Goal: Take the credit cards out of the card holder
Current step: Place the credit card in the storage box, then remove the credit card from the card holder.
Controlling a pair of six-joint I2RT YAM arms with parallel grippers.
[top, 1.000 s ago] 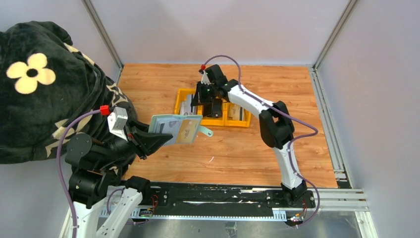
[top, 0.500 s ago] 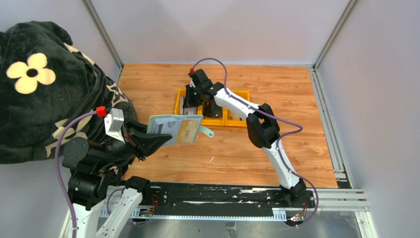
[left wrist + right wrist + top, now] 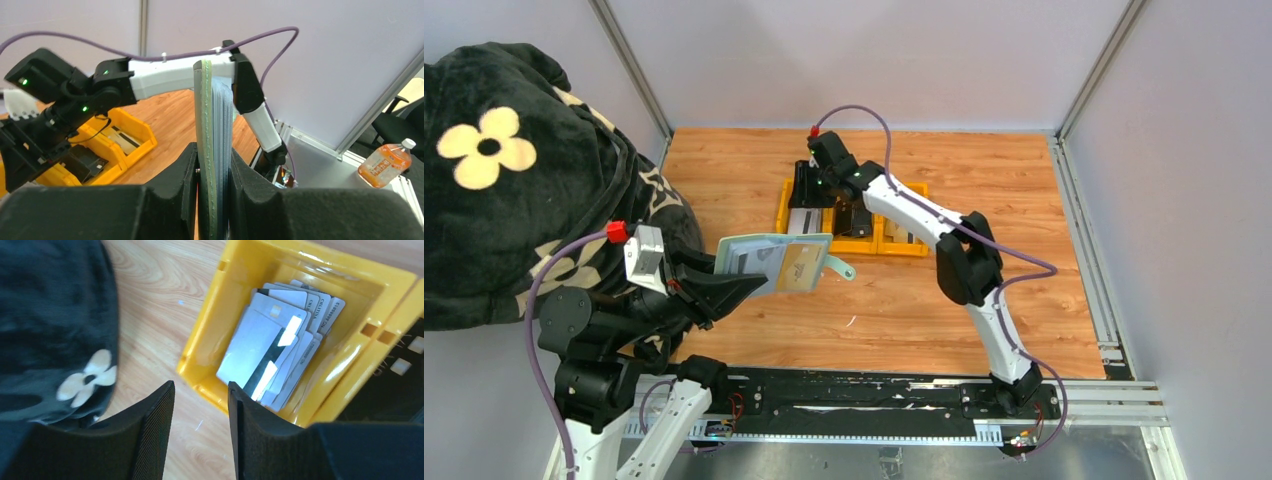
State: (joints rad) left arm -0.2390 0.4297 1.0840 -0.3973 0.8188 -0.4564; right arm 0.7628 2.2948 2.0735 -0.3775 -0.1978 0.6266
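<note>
**Asker:** What were your left jaws doing?

**Me:** My left jaws were pressed shut on the lower edge of the card holder [image 3: 212,150], one pad on each face. I held it open and upright, lifted clear of the worktop [image 3: 894,300]. From my wrist I saw it edge-on, sage green outside and pale blue inside.

**Asker:** Was anything in it?

**Me:** From above, a tan card [image 3: 802,265] sat behind a clear pocket on the half nearer the snap tab [image 3: 841,265], which stuck out to the right. I could not tell what the greyish pocket beside it held.

**Asker:** And your right jaws?

**Me:** My right jaws were parted by a narrow gap and gripped nothing. Only bare wood and the tray's corner showed between them. They hung above the left end of the yellow tray [image 3: 210,337].

**Asker:** What lay in that tray?

**Me:** Silver-grey credit cards [image 3: 272,355] were piled overlapping in its left compartment, one showing a dark stripe. The next compartment looked dark, and I could not make out its contents.

**Asker:** What was farther out?

**Me:** A black blanket [image 3: 494,150] with pale flowers lay heaped at the left, well apart from the tray.
</note>
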